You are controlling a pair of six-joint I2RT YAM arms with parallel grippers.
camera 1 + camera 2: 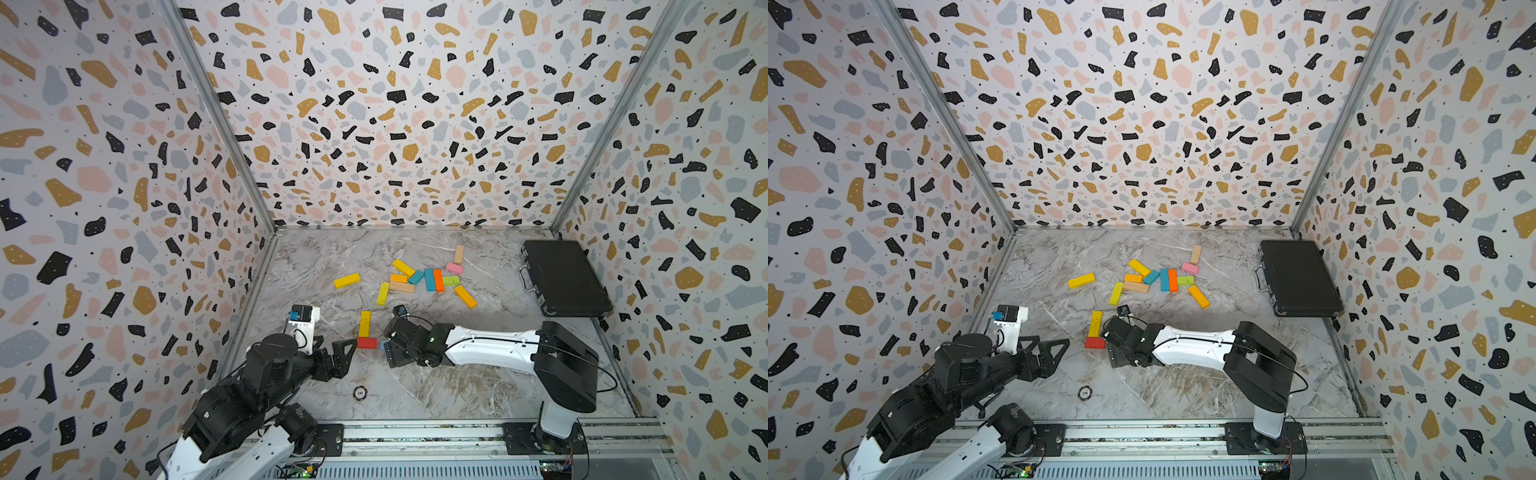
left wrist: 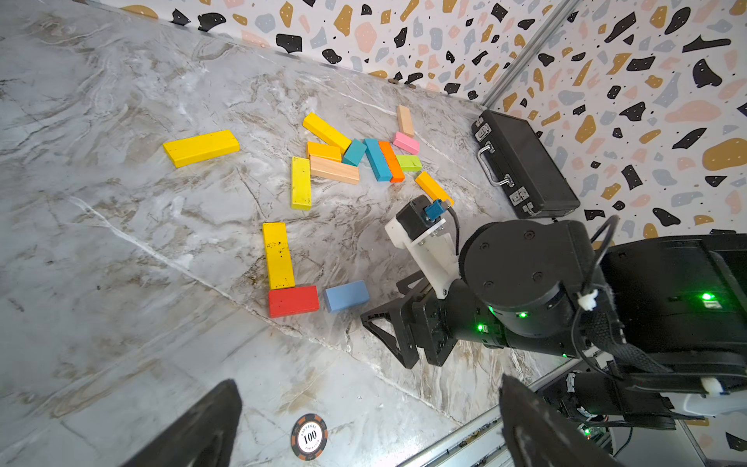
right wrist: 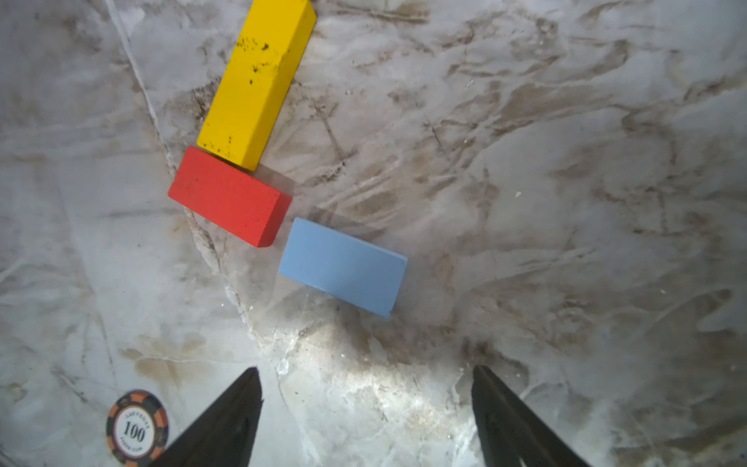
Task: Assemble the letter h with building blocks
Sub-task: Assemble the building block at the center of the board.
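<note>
Left gripper [image 2: 368, 380] wide open, empty, near front edge of bench [image 1: 415, 386]; right gripper [image 3: 366, 368] open, empty, blue block [image 3: 343, 267] lying free just beside red block [image 3: 230, 196]

There are fifteen blocks [image 2: 334, 170] in all. By colour there are four yellow blocks [image 2: 201, 147] [image 2: 326, 131] [image 2: 301, 182] [image 2: 278, 255], three orange blocks [image 2: 323, 151] [image 2: 391, 161] [image 2: 432, 188], two teal blocks [image 2: 354, 152] [image 2: 377, 159] and two plain wood blocks [image 2: 334, 170] [image 2: 405, 120]. There is one pink block [image 2: 406, 142], one green block [image 2: 409, 163], one red block [image 2: 294, 301] and one blue block [image 2: 347, 296]. Three blocks lie near, one yellow lies alone at the left, and eleven make a loose group farther away. There is one black case [image 2: 525, 161] at the far right and one round chip [image 2: 309, 436] near. Two robot arms [image 1: 257, 374] [image 1: 490, 340] are there.
</note>
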